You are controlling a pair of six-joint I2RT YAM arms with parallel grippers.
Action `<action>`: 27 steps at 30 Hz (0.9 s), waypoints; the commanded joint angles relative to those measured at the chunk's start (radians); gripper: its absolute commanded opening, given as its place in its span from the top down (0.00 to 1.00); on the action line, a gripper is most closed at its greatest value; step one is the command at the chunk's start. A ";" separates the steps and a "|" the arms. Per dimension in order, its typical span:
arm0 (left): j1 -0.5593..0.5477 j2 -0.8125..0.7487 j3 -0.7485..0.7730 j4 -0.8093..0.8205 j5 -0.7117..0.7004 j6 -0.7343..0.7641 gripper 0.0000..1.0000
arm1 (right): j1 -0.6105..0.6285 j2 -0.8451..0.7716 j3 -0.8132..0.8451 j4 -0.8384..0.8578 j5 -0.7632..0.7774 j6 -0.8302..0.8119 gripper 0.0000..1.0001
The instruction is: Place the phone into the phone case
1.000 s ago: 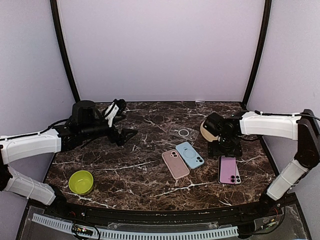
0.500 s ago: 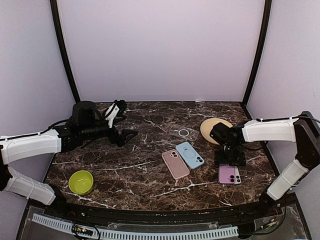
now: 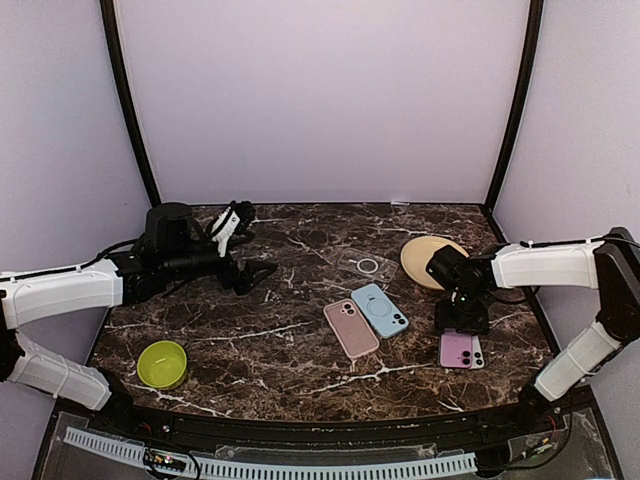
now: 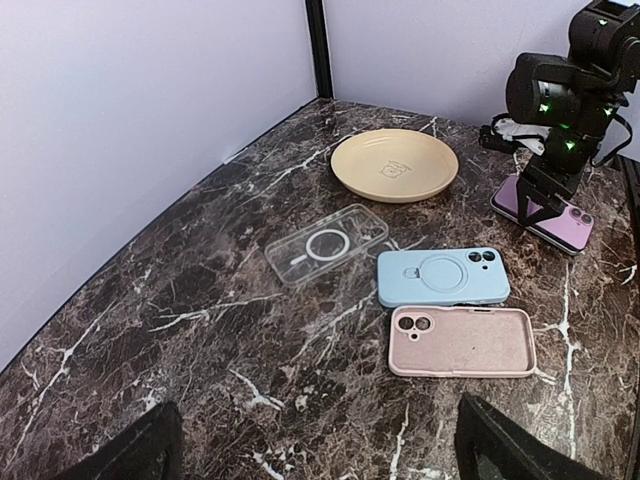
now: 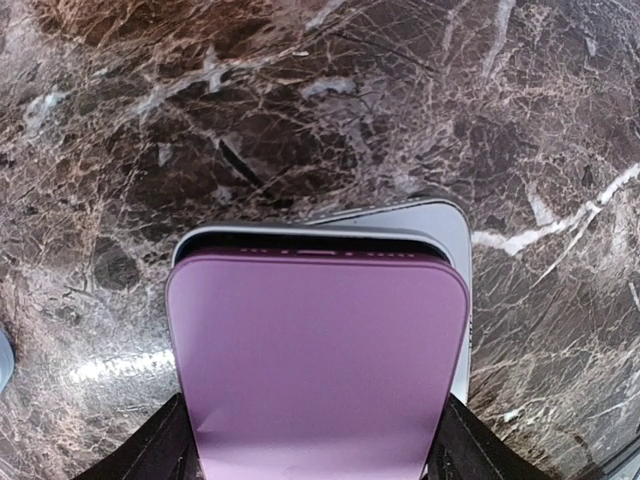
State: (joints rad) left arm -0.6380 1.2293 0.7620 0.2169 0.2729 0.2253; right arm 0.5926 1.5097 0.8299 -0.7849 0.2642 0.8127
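Purple phone [image 5: 315,370] case held atop a pale grey phone, just on the near side of the tan round plate [image 3: 418,252].
Black fingers [image 5: 165,445] of the right gripper [image 3: 459,322] sit against both long edges of the case, which lies skewed on the phone, not seated on it. Well left of the plate, the left gripper [image 4: 315,455] hangs spread wide and empty above the dark marble table [image 3: 290,355].
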 commanded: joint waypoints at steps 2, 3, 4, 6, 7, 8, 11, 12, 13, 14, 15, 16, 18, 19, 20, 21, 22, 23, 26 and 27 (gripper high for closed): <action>-0.006 -0.024 -0.015 0.035 0.014 0.006 0.04 | -0.010 0.010 -0.017 -0.013 0.022 -0.023 0.45; -0.006 -0.024 -0.014 0.035 0.015 0.004 0.04 | -0.010 0.009 -0.009 -0.022 0.030 -0.026 0.47; -0.006 -0.024 -0.014 0.036 0.017 0.004 0.04 | -0.009 0.009 0.000 -0.031 0.039 -0.031 0.49; -0.006 -0.023 -0.013 0.036 0.021 0.002 0.04 | -0.004 0.005 0.013 -0.040 0.047 -0.040 0.53; -0.006 -0.024 -0.013 0.036 0.022 0.002 0.04 | 0.000 0.001 0.020 -0.040 0.044 -0.046 0.54; -0.006 -0.025 -0.013 0.036 0.023 0.002 0.04 | 0.006 -0.005 0.026 -0.039 0.041 -0.048 0.54; -0.006 -0.025 -0.013 0.036 0.019 0.002 0.04 | 0.021 -0.023 0.048 -0.036 0.037 -0.058 0.56; -0.006 -0.025 -0.014 0.037 0.021 0.000 0.04 | 0.028 -0.029 0.055 -0.033 0.038 -0.061 0.56; -0.006 -0.026 -0.014 0.038 0.021 -0.001 0.04 | 0.034 -0.034 0.061 -0.030 0.040 -0.066 0.57; -0.007 -0.026 -0.015 0.039 0.023 -0.004 0.04 | 0.042 -0.040 0.068 -0.028 0.041 -0.070 0.58; -0.007 -0.026 -0.015 0.039 0.026 -0.005 0.04 | 0.048 -0.045 0.076 -0.024 0.043 -0.072 0.58; -0.007 -0.025 -0.015 0.040 0.028 -0.006 0.04 | 0.053 -0.049 0.083 -0.022 0.044 -0.077 0.58; -0.008 -0.025 -0.015 0.041 0.029 -0.008 0.04 | 0.064 -0.059 0.096 -0.011 0.044 -0.084 0.59; -0.008 -0.025 -0.015 0.042 0.030 -0.008 0.04 | 0.070 -0.063 0.102 -0.003 0.043 -0.090 0.59; -0.008 -0.025 -0.015 0.042 0.035 -0.011 0.04 | 0.076 -0.068 0.108 0.009 0.038 -0.095 0.60; -0.008 -0.026 -0.015 0.043 0.038 -0.012 0.04 | 0.083 -0.072 0.115 0.024 0.033 -0.103 0.61; -0.008 -0.027 -0.015 0.044 0.048 -0.016 0.04 | 0.089 -0.073 0.120 0.038 0.026 -0.110 0.62; -0.007 -0.027 -0.016 0.046 0.055 -0.020 0.04 | 0.098 -0.075 0.128 0.062 0.021 -0.120 0.62; -0.008 -0.031 -0.021 0.065 0.102 -0.044 0.04 | 0.131 -0.072 0.180 0.129 0.009 -0.154 0.64; -0.008 -0.030 -0.022 0.070 0.112 -0.052 0.04 | 0.147 -0.068 0.209 0.157 0.009 -0.165 0.64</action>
State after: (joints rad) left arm -0.6399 1.2289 0.7616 0.2401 0.3172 0.2123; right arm 0.6926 1.4612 0.9428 -0.7586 0.2798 0.7029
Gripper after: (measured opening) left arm 0.965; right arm 0.737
